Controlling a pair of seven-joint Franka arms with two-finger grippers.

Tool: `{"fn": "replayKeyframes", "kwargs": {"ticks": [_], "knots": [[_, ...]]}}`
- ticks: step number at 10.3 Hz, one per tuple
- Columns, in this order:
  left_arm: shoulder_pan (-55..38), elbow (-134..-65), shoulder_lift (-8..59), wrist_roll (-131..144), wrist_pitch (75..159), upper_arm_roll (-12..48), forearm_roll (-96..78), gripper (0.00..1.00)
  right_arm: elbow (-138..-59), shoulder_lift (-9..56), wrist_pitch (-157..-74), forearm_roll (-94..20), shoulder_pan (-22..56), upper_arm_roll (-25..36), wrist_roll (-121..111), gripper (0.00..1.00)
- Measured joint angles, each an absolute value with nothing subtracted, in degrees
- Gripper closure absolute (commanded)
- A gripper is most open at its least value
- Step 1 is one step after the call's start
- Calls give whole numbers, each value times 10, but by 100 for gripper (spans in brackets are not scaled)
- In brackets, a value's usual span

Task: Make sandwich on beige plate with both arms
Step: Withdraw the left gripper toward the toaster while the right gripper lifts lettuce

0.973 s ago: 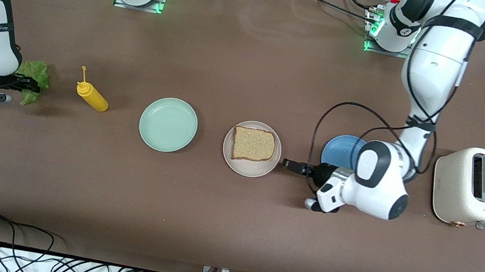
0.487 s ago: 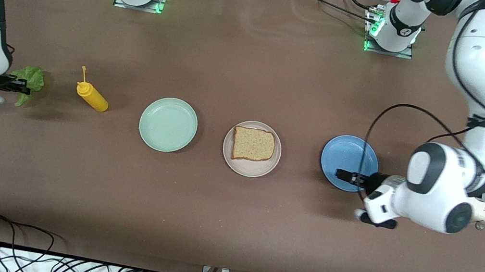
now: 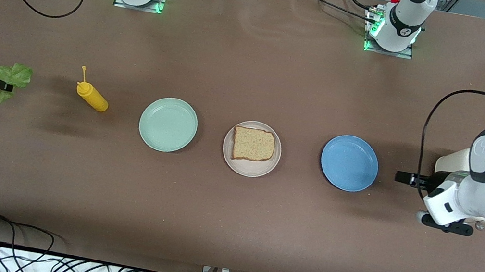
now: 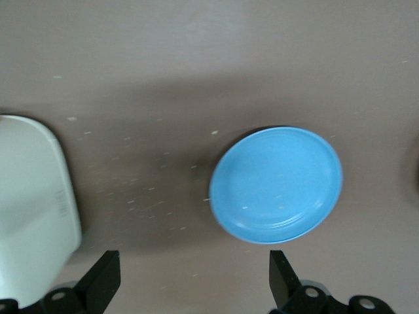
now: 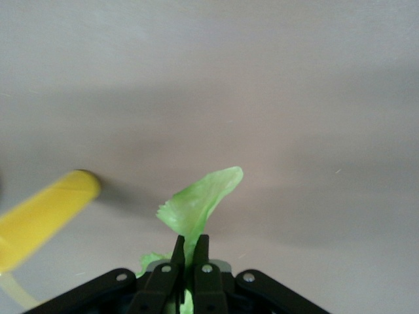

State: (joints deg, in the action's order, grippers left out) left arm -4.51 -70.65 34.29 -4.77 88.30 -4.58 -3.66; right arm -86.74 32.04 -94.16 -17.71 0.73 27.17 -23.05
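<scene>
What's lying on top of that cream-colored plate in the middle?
One bread slice lies flat on the beige plate, nothing on top of it. The plate's surface under the slice is covered, so anything beneath it cannot be seen.

Just a big brown table (image 3: 229, 221), with a tangle of black cables (image 3: 56, 267) along its near edge.

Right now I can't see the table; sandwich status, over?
Right hand shut on lettuce leaf, lifted at its own table end. Left hand open, empty, near blue plate. One bread slice on beige plate. Mustard bottle, mint-green plate between leaf and plate.
</scene>
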Motion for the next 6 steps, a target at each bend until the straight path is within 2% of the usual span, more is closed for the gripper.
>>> {"fn": "replayKeyframes", "kwargs": {"ticks": [2,6], "knots": [[-43,-706,324,-48,868,-62,3,0,-807,315,-861,-181,51,267,-74,100],[-38,-707,281,-48,832,-68,45,0,-771,310,-842,-297,159,262,272,100]]}}
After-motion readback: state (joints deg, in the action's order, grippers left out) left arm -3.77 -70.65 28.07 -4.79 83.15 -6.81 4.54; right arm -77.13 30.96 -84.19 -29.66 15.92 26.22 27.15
